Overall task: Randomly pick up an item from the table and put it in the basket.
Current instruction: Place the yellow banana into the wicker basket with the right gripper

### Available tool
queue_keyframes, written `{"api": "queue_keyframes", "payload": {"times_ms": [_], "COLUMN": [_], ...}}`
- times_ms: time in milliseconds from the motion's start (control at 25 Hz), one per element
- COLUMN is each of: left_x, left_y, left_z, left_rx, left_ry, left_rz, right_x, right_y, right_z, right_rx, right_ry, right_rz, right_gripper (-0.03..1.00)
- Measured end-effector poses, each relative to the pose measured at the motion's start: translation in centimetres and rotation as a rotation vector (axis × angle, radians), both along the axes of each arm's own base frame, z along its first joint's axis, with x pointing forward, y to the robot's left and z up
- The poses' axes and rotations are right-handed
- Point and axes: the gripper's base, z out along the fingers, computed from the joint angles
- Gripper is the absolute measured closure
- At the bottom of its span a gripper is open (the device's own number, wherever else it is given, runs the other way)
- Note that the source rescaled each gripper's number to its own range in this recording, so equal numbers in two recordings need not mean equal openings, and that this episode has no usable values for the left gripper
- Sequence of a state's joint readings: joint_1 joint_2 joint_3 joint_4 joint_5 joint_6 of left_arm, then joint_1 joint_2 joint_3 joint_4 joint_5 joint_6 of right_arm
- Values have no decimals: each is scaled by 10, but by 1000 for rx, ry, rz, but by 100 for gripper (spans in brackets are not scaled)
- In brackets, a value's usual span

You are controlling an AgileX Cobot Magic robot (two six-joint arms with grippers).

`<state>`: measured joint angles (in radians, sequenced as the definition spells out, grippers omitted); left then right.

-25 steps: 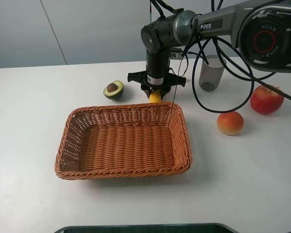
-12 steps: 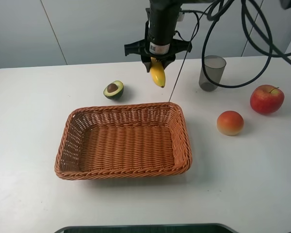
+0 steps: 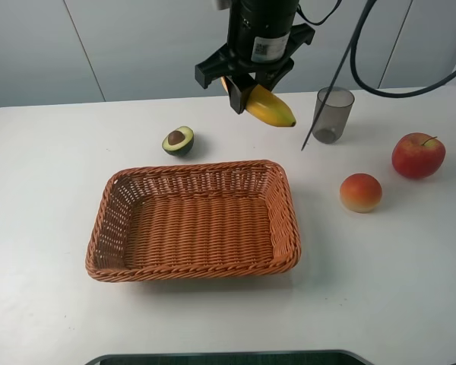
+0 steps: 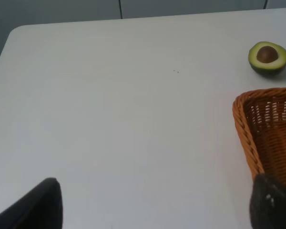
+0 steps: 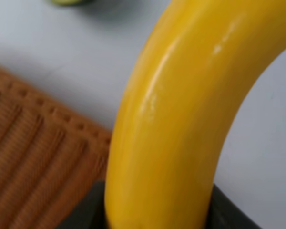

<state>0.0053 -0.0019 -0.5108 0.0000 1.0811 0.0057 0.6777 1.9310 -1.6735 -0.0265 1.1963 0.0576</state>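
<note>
a: a grey panelled wall is seen behind the large plain white tabletop with rounded corners. where is the curved, smooth yellow banana to be found?

b: it is held in the air, clear of the table, just beyond the far rim of the rectangular, shallow orange-brown woven wicker basket, towards its far right corner. its middle is pinched between the jaws of the black right gripper, and one end is let slant down and outward.

a: why is it carried so high?

b: the height is judged to be needed so that the woven wall can be cleared before the fruit is lowered inside. nothing is seen in the basket yet.

a: and the left gripper?

b: its jaws are spread wide and nothing is held. it hangs low over the table off the basket's left end, probably so that the carrying path is not blocked. the halved avocado and the red apple lie untouched on the table, outside the basket.
</note>
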Motion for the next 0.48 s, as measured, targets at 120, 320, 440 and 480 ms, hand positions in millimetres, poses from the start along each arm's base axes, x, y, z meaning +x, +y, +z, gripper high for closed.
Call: {"api": "queue_keyframes", "payload": {"times_ms": [120,320,440,480], "left_x": [0,0,0,0], "left_y": [0,0,0,0], "left_z": [0,0,0,0], "left_rx": [0,0,-5,-5], "left_ry": [0,0,0,0], "left_rz": [0,0,3,3], "right_x": [-26,-67,-91,-98], "right_y": [-6,-15,-17,-17], "right_z": [4,6,-2,-4], "right_rx": [-17,-35,-54,-57], "right_ry": [23,15,15,8], "right_rz": [97,263,382,434], "right_gripper": [95,95,95,95]}}
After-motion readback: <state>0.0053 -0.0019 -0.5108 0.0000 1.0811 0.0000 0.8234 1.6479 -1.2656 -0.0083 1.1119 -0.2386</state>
